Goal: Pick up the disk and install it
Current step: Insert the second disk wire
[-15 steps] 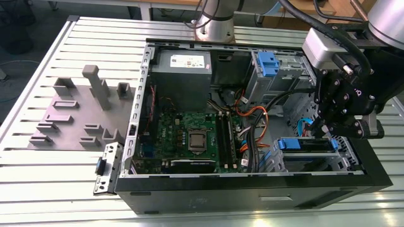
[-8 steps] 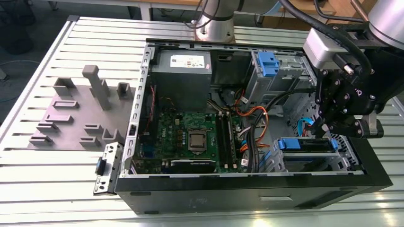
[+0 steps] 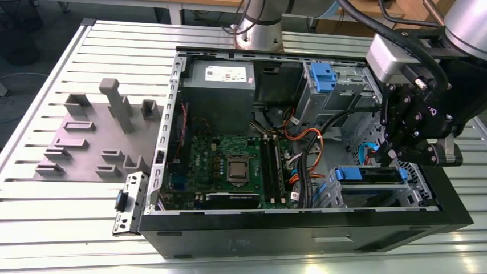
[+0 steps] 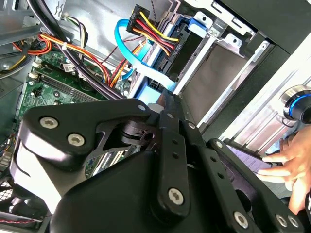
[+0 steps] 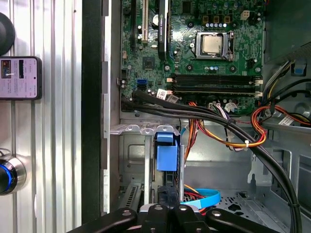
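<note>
The disk (image 3: 369, 174) stands edge-up in the drive bay at the near corner of the open computer case (image 3: 304, 228), on the exterior view's right; its bright blue bracket faces up. In the first wrist view the blue bracket of the disk (image 5: 166, 154) runs straight out past the gripper (image 5: 167, 196). In the second wrist view the disk (image 4: 214, 73) shows a black edge and a blue frame beside red, yellow and light-blue cables. My black gripper (image 3: 394, 155) hangs directly over the disk, its tip at the bracket's top edge.
A grey power-supply box (image 3: 220, 85) and a green motherboard (image 3: 228, 165) lie in the case. Thick black cables (image 5: 233, 128) cross beside the bay. A second blue bracket (image 3: 323, 77) sits in the far bay. A person's hand (image 4: 291, 158) touches a phone (image 5: 19, 77) outside the case.
</note>
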`<state>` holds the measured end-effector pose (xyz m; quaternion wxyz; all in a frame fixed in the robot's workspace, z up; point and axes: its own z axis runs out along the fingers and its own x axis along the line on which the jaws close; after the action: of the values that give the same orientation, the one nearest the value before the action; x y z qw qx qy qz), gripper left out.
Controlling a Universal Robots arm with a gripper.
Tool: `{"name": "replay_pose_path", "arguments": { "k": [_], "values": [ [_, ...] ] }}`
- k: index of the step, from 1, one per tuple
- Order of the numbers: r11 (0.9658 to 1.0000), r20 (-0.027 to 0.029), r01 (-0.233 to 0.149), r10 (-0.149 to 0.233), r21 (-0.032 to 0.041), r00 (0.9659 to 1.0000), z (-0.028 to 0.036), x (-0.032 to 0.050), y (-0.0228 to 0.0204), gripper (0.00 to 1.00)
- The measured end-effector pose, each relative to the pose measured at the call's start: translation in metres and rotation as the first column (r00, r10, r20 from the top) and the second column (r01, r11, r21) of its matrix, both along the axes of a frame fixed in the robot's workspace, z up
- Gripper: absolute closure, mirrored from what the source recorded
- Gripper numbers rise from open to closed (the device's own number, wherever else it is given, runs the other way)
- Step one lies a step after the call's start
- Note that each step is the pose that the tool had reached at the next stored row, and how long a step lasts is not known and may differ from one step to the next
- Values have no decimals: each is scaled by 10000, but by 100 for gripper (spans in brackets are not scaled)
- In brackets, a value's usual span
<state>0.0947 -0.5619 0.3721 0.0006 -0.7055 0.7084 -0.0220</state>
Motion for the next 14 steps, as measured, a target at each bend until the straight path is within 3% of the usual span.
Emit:
{"name": "replay_pose_path", "arguments": {
  "k": [5, 6, 9, 14],
  "values": [
    [10000, 0, 0, 0, 0, 10000, -1, 3, 2, 89],
    [10000, 0, 0, 0, 0, 10000, -36, 83, 48, 89],
    [10000, 0, 0, 0, 0, 10000, -57, 132, 76, 89],
    [10000, 0, 0, 0, 0, 10000, -58, 133, 77, 89]
  ]
}}
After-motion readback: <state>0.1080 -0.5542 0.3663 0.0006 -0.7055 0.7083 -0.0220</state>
